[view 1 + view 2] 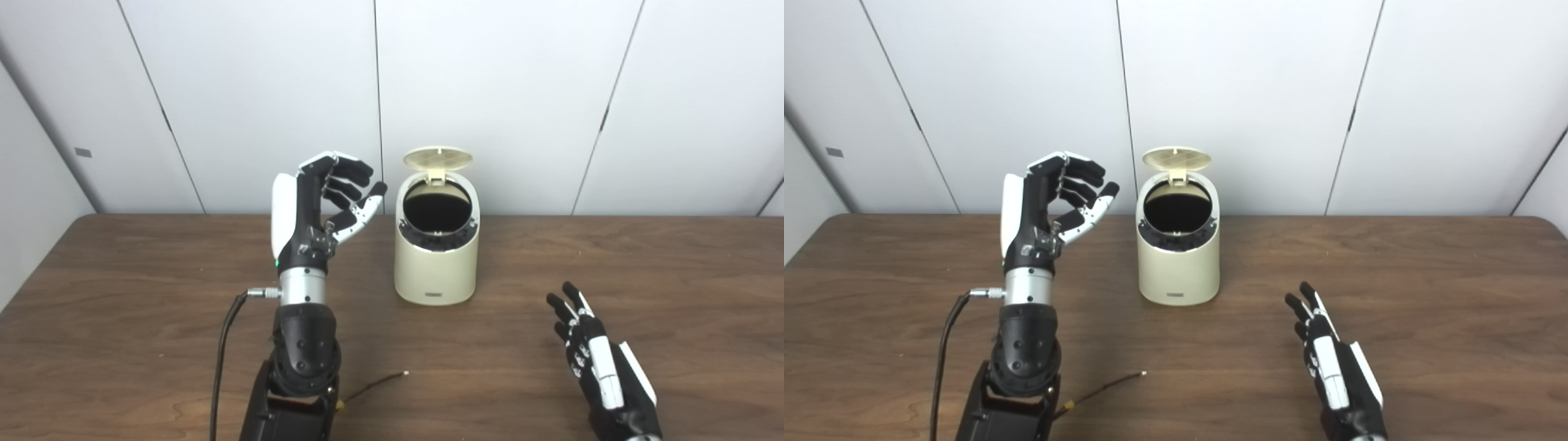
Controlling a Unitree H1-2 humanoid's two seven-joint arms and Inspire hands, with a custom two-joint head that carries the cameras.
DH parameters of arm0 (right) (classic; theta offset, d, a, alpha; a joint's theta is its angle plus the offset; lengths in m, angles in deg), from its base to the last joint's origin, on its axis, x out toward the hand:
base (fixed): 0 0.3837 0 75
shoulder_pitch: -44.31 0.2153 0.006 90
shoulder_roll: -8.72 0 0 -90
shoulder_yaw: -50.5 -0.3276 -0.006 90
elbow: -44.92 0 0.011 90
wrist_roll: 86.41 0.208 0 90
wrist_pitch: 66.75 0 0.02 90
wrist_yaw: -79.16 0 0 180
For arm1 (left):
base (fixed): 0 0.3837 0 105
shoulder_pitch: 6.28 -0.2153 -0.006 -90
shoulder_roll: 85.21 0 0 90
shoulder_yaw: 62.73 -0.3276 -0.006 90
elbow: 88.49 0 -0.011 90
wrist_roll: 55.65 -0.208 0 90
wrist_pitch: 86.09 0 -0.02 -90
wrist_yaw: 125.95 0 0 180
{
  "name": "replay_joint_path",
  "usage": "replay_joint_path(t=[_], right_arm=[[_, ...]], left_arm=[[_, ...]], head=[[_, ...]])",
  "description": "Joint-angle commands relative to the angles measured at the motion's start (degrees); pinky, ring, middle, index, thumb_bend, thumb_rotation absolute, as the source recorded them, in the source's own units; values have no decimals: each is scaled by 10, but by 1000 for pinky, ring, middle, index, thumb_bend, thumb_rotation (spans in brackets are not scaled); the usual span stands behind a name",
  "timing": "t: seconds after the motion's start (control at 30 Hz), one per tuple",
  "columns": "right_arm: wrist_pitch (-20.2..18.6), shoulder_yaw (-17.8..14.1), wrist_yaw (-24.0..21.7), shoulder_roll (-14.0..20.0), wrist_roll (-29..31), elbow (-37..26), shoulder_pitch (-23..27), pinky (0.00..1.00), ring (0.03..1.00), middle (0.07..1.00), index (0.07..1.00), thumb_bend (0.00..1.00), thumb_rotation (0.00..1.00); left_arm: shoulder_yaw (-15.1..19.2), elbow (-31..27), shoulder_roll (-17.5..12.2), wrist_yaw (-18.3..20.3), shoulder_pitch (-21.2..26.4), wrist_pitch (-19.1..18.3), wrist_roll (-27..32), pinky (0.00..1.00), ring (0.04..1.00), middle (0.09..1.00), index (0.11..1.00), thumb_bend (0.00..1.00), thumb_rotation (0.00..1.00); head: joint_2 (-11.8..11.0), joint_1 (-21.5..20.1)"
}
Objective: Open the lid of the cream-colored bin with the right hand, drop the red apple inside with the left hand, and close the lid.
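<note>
Cream-colored bin (436, 257) stands upright near the bench's (122, 318) far edge, about midway along it. Its lid (438, 158) is tipped up and back on its hinge, leaving the dark round mouth exposed; inside is too dark to read. No apple visible anywhere on the bench.

Left hand (318, 208) raised above the bench, forearm upright, just beside the bin on its left, not touching it. Fingers (349, 174) curled loosely toward the bin, thumb apart from them, nothing held.

Right hand (597, 361) low by the near edge, toward the right near corner, well apart from the bin. Its fingers (566, 306) are spread and extended toward the far edge, empty; whether it touches the bench cannot be told.

A thin loose wire (373, 386) lies on the bench near the left forearm.
</note>
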Motion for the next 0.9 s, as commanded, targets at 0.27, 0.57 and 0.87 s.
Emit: replay_joint_path(t=[0.27,0.57,0.87], right_arm=[[27,-10,-8,6,16,-3,18,1000,1000,947,988,697,988],[51,-20,-8,3,27,1,19,1000,1000,953,982,714,962],[53,-29,-12,8,45,-7,15,1000,1000,983,982,752,933]], left_arm=[[52,-94,-2,46,-66,-50,91,428,456,486,495,505,0],[104,-124,-31,106,-144,-37,248,519,597,613,497,503,54],[111,-123,-77,162,-203,-20,331,766,807,840,836,508,440]], head=[[1,-1],[3,-4],[8,-10]])
